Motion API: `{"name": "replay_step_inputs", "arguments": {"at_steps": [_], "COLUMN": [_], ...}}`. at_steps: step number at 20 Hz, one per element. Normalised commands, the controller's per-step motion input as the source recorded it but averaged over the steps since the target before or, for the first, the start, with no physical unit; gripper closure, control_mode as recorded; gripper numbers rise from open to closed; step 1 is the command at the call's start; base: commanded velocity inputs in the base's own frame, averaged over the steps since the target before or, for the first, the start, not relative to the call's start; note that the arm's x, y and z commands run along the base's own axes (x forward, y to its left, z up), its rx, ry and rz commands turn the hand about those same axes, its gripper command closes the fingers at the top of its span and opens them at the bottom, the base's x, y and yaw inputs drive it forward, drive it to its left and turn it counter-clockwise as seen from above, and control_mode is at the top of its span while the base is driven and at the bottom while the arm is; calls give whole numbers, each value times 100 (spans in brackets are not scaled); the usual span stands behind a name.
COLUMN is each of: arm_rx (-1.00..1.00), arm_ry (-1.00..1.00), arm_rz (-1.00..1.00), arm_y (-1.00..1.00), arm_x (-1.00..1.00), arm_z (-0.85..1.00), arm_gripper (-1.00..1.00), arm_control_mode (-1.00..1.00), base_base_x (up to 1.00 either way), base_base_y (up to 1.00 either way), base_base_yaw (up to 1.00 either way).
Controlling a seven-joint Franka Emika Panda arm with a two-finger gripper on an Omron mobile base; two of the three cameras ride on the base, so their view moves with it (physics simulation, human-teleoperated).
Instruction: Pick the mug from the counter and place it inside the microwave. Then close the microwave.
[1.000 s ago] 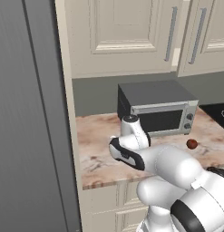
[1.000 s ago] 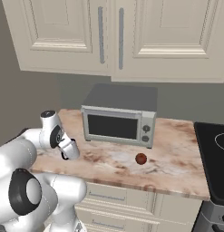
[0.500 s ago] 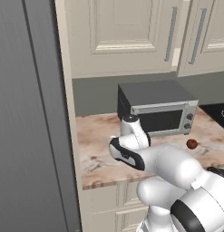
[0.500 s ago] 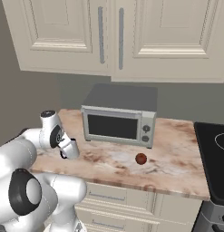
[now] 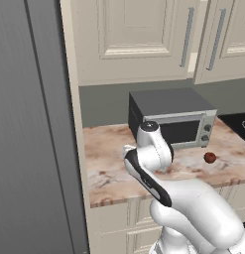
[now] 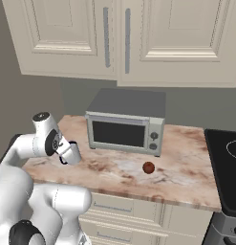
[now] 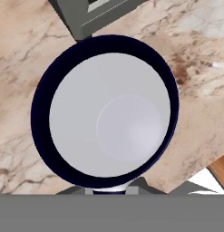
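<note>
The mug point(image 7: 109, 122) is held upright just above the pinkish marbled counter point(image 7: 22, 41), seen from straight above as a dark rim around a pale inside. My gripper point(image 7: 114, 189) is shut on the mug's handle. From the right base view the gripper point(image 6: 70, 155) points down over the counter's point(image 6: 186, 177) left end, left of the grey box, and most of the mug shows beside the hand. In the left base view my own arm hides the hand above the counter point(image 5: 109, 168). The microwave is in view.
A small dark grey microwave with a silver-framed front point(image 6: 126, 127) point(image 5: 173, 121) stands at the back of the counter, its corner point(image 7: 95, 13) close to the mug. A red-brown ball point(image 6: 148, 167) point(image 5: 210, 158) lies in front of it. A black stove point(image 6: 229, 167) adjoins on the right, a tall grey panel point(image 5: 30, 124) on the left.
The gripper has closed on the mug's handle. The arm and the mug have moved; the other things stay where they were.
</note>
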Motion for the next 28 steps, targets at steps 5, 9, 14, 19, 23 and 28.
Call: {"name": "replay_step_inputs", "arguments": {"at_steps": [5,9,14,19,23,28], "arm_rx": [4,13,9,1,-1,-7], "arm_ry": [-1,1,5,2,0,0], "arm_rz": [15,32,40,33,24,10], "arm_y": [-42,-53,-29,-5,0,-5], "arm_x": [-34,-24,-11,-1,-8,-23], "arm_z": [73,53,53,38,34,33], "arm_gripper": [100,100,100,100,100,100], "arm_control_mode": [-100,-100,-100,-100,-100,-100], "base_base_x": [0,0,0,0,0,0], "base_base_y": [0,0,0,0,0,0], "base_base_yaw": [0,0,0,0,0,0]}}
